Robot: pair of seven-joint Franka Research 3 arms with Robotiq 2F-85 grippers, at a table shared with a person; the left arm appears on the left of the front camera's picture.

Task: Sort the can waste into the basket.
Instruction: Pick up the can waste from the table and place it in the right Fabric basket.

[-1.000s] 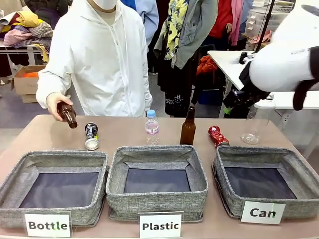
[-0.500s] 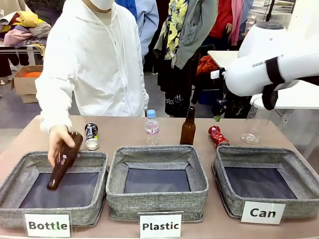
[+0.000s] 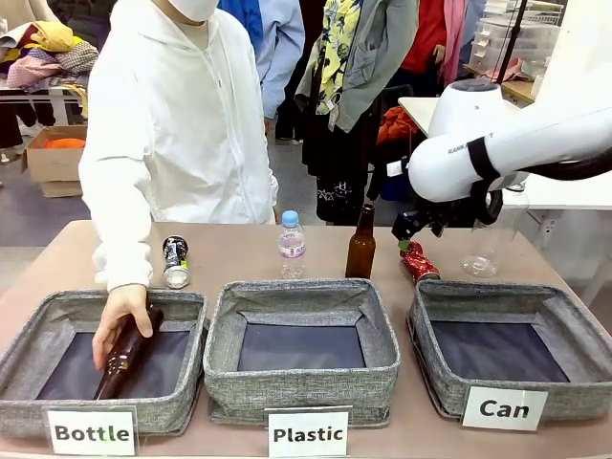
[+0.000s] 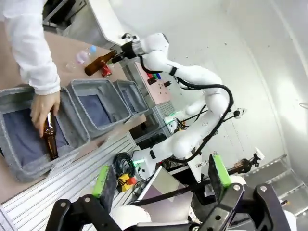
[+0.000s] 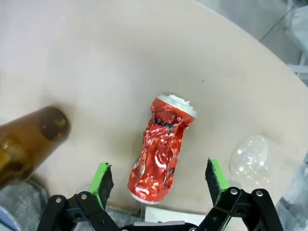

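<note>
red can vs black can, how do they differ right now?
Red can is crushed; black can looks undented. Red can lies by the Can basket; black can sits behind the Bottle basket. Right gripper hangs open over the red can; none is near the black can. Both are on the table, outside the baskets.

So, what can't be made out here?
- Front view: black can, print too small to read.
- Front view: brown bottle in the Bottle basket, partly covered by the person's hand.
- Right wrist view: standing brown bottle, blurred, cut off by the left edge.
- Front view: clear plastic bottle, top hidden behind the right arm.
</note>
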